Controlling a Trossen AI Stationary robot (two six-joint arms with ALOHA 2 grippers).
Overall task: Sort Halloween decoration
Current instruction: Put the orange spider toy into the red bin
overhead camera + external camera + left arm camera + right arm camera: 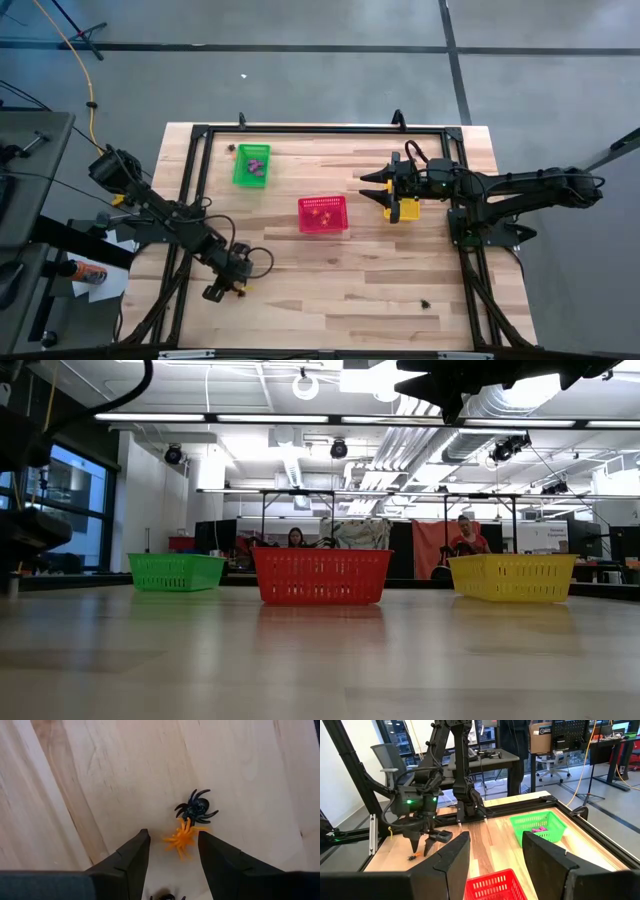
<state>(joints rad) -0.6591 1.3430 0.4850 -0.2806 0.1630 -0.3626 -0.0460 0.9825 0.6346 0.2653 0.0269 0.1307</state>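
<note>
Hovering low over the wooden table [330,280] at its near-left area, left gripper [222,291] has fingers [131,862] spread apart, nothing held. Left wrist view: orange spider [182,838] lies on the wood between the 2 fingertips, black spider [196,808] touching it just beyond; part of another black trinket [166,897] shows between the fingers nearer the wrist. Green basket [251,165] sits far-left, purple trinkets [257,166] inside. Red basket [322,215] sits mid-table, small orange bits inside, too small to identify. Right gripper [372,185] hangs beside the yellow basket [404,209], fingers [451,857] apart, empty. 1 dark trinket [426,303] lies alone near the table's near-right edge. Low view: 2 people sit in the room behind the baskets.
</note>
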